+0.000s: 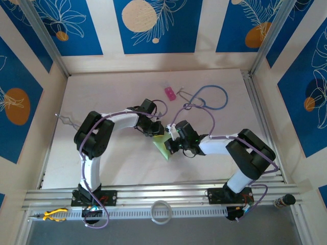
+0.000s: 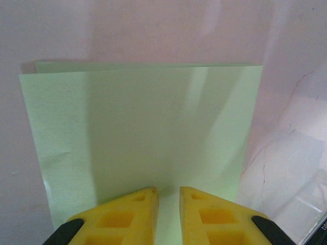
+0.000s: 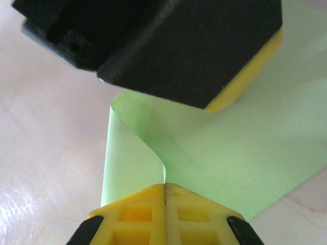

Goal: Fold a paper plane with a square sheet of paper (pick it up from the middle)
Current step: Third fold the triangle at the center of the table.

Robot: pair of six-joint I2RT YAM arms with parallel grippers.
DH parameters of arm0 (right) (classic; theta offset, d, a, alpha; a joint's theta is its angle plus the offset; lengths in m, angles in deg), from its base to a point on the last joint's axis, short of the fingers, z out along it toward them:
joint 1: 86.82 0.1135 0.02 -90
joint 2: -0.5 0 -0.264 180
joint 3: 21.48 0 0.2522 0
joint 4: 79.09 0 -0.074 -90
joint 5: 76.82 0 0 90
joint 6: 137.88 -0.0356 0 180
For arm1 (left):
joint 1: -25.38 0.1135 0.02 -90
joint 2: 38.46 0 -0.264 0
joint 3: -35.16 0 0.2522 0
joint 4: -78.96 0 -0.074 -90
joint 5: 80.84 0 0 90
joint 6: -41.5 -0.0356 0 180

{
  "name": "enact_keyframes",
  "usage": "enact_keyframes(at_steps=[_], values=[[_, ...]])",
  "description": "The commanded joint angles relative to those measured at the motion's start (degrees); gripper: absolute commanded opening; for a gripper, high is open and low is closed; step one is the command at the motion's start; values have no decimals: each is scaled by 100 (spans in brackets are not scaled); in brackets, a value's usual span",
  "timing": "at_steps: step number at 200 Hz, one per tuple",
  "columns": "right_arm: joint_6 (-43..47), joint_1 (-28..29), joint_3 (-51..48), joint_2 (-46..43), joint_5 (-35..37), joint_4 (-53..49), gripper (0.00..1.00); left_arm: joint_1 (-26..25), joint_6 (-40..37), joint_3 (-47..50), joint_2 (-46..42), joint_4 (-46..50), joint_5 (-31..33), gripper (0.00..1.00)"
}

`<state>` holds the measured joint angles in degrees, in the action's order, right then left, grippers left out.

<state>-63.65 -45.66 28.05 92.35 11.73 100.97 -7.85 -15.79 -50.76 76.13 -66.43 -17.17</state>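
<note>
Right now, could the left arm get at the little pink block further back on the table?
Probably yes. The pink block lies just beyond the left arm, with bare table between them. But its jaws are down on the green paper, so it would have to leave that first.

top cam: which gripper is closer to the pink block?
Left gripper, by a little: it is over the paper's far edge, the side facing the pink block. Right gripper pinches the paper on its nearer side, further from the block.
</note>
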Motion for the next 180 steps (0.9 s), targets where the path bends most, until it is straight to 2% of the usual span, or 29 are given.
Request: enact_keyframes(at_steps=[1,180], values=[[-75,-8,-79,-141,133,-38,2,52,50,0,10,219,137,21],[-55,31,27,-37,357,-308,2,46,71,11,4,188,128,21]])
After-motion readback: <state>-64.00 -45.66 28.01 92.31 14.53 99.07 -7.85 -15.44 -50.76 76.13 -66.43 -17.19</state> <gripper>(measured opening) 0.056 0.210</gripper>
